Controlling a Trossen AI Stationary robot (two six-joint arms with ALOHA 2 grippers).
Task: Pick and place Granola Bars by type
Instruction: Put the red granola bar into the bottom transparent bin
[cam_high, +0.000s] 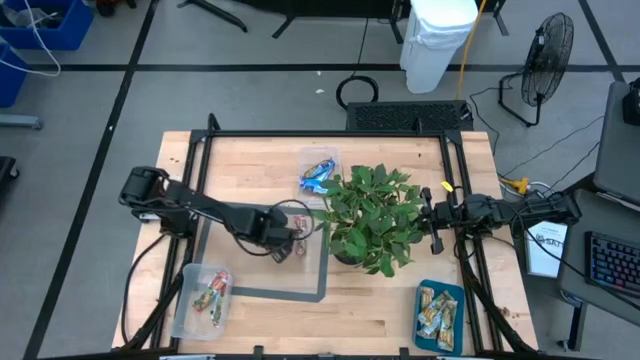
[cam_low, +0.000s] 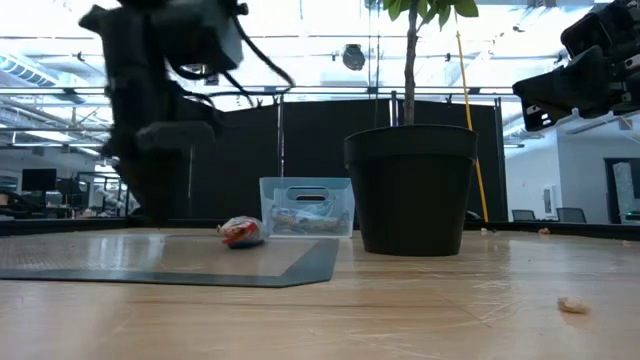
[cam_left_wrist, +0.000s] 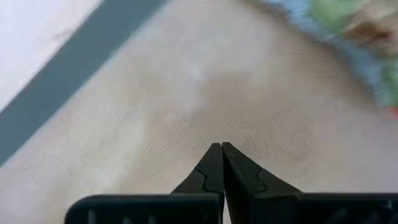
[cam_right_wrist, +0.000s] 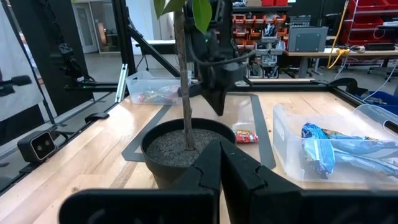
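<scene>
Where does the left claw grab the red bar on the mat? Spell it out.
Grip the red-wrapped granola bar across its narrow middle, from straight above: it lies flat on the mat, so only its long edges offer a pinch. The left claw, shut, must open first.

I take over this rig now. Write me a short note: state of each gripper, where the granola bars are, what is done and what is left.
Left gripper: shut, empty, above the grey mat, near the loose red-and-tan bar.
Right gripper: shut, empty, waiting beside the potted plant.
Done: blue bars in the far clear tub; red-and-tan bars in the near-left tub; green-and-beige bars in the teal tray.
Left: the one loose red-and-tan bar on the mat, probably for the near-left tub.
</scene>
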